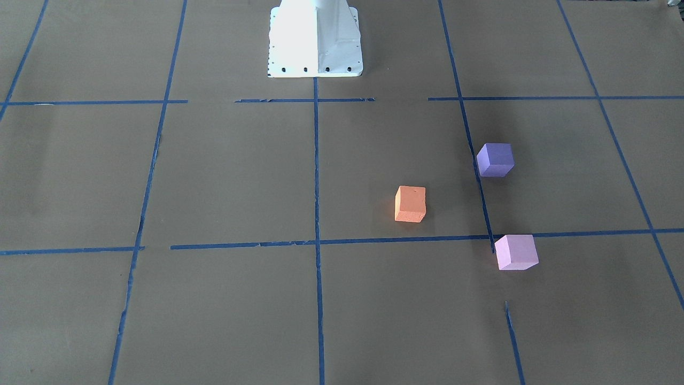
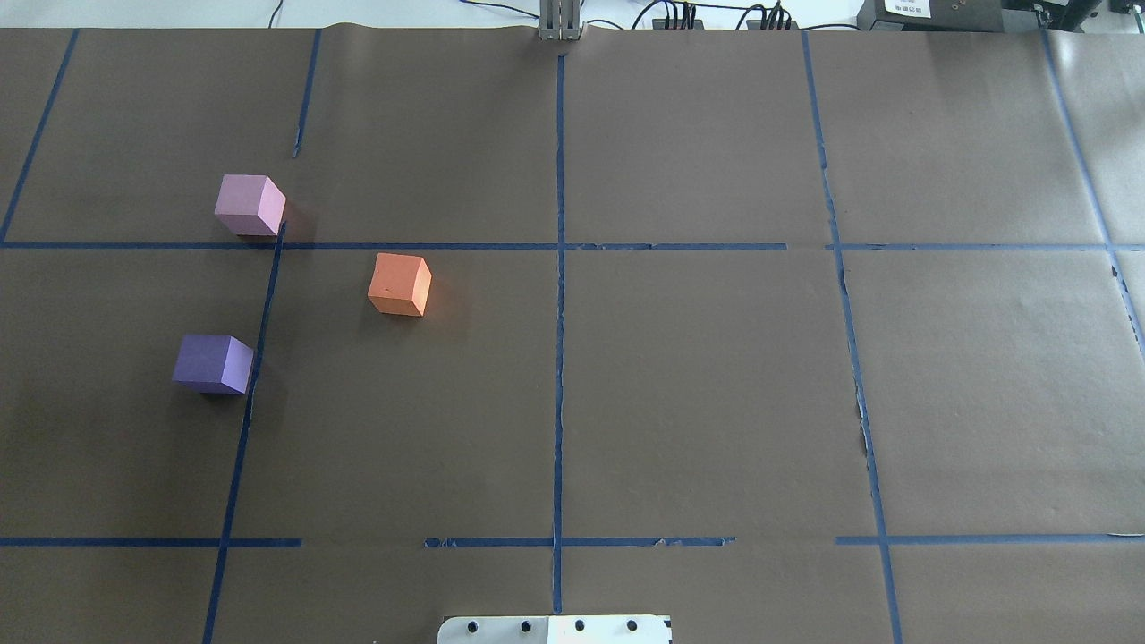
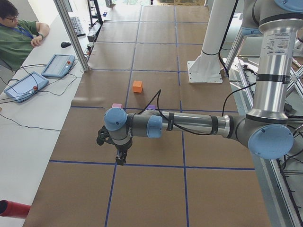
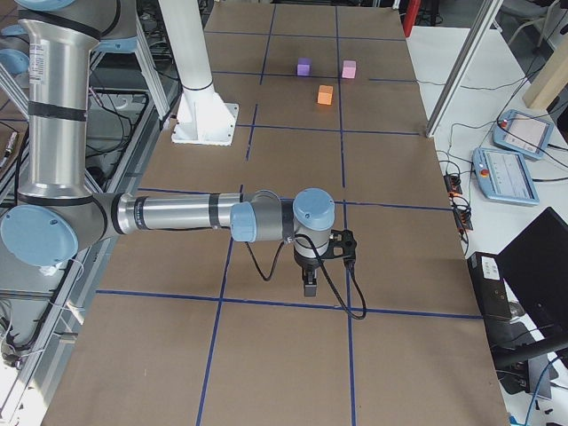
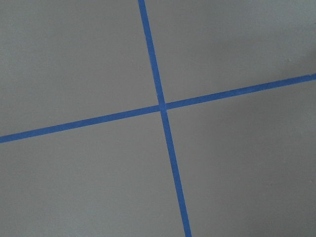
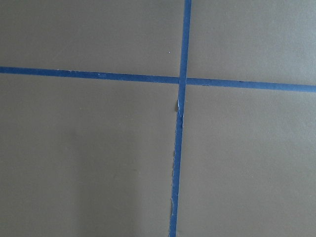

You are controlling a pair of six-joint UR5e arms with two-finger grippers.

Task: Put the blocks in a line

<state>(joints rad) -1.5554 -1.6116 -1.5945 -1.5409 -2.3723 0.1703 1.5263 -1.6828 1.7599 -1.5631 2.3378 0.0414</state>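
Note:
Three blocks lie apart on the brown paper on my left side. The orange block point(image 2: 399, 283) point(image 1: 410, 203) is nearest the centre line. The violet-purple block point(image 2: 213, 364) point(image 1: 495, 159) is nearer my base. The pale pink block point(image 2: 250, 205) point(image 1: 515, 252) is farther out, at a tape crossing. My left gripper point(image 3: 121, 161) points down over the table's left end, well away from the blocks. My right gripper point(image 4: 309, 288) points down over the right end. Both show only in side views, so I cannot tell if they are open or shut. The wrist views show only paper and tape.
Blue tape lines point(image 2: 559, 268) divide the paper into squares. My white base plate point(image 1: 315, 40) stands at the near edge. An operator point(image 3: 16, 35) sits beside the table with control tablets point(image 3: 57, 65).

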